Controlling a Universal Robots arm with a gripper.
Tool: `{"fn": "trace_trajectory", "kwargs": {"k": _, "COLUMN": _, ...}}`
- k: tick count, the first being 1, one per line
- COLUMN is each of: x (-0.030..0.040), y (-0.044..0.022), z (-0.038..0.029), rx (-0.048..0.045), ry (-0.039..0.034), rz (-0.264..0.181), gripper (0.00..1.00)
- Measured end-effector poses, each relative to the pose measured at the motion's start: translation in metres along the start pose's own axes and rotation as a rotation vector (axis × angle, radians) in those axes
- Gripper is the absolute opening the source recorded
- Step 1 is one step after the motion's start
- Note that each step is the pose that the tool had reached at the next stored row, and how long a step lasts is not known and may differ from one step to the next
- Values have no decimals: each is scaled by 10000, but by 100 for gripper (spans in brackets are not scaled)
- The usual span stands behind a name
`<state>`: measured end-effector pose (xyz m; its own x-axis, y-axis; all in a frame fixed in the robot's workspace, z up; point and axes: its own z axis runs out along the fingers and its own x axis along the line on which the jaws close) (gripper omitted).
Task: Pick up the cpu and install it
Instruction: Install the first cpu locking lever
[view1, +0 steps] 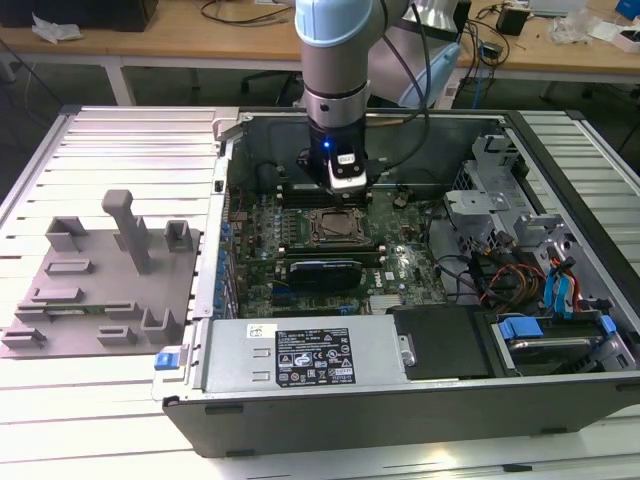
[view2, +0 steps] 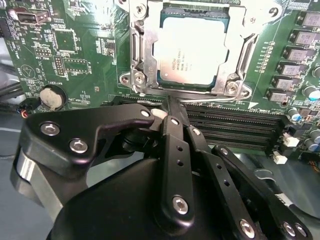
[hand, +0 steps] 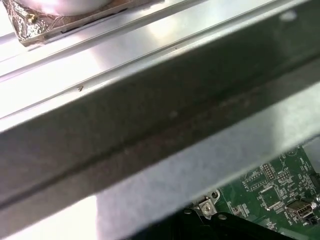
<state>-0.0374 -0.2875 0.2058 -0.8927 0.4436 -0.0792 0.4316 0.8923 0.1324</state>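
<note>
In the second wrist view the cpu (view2: 192, 50), a flat square chip with a pale silver top, lies inside the metal-framed socket (view2: 137, 55) on the green motherboard (view2: 80, 50). My gripper (view2: 167, 104) hovers just beside the socket's edge. Its black finger links are drawn together, and nothing is held between them. In the exterior view the gripper (view1: 343, 188) hangs from the arm inside the open computer case, just behind the socket (view1: 335, 226).
Black memory slots (view2: 235, 125) run beside the socket. A grey plastic plate with upright pegs (view1: 105, 275) lies on the slatted table at the exterior view's left. The case holds a power supply (view1: 300, 355), drive cages and cables (view1: 520, 270). The case wall (hand: 150, 130) passes close in the first wrist view.
</note>
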Motion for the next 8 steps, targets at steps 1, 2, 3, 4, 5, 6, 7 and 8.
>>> {"fn": "trace_trajectory", "kwargs": {"k": 1, "x": 5, "y": 10, "z": 1, "rx": 44, "ry": -24, "rz": 33, "gripper": 11}}
{"fn": "trace_trajectory", "kwargs": {"k": 2, "x": 9, "y": 17, "z": 1, "rx": 71, "ry": -40, "rz": 58, "gripper": 11}}
{"fn": "trace_trajectory", "kwargs": {"k": 3, "x": 11, "y": 23, "z": 2, "rx": 89, "ry": -52, "rz": 78, "gripper": 11}}
{"fn": "trace_trajectory", "kwargs": {"k": 4, "x": 15, "y": 29, "z": 3, "rx": 108, "ry": -64, "rz": 100, "gripper": 11}}
{"fn": "trace_trajectory", "kwargs": {"k": 5, "x": 15, "y": 31, "z": 3, "rx": 113, "ry": -66, "rz": 109, "gripper": 11}}
{"fn": "trace_trajectory", "kwargs": {"k": 6, "x": 15, "y": 31, "z": 3, "rx": 113, "ry": -66, "rz": 110, "gripper": 11}}
{"fn": "trace_trajectory", "kwargs": {"k": 7, "x": 15, "y": 31, "z": 3, "rx": 114, "ry": -67, "rz": 111, "gripper": 11}}
{"fn": "trace_trajectory", "kwargs": {"k": 8, "x": 15, "y": 31, "z": 3, "rx": 114, "ry": -67, "rz": 111, "gripper": 11}}
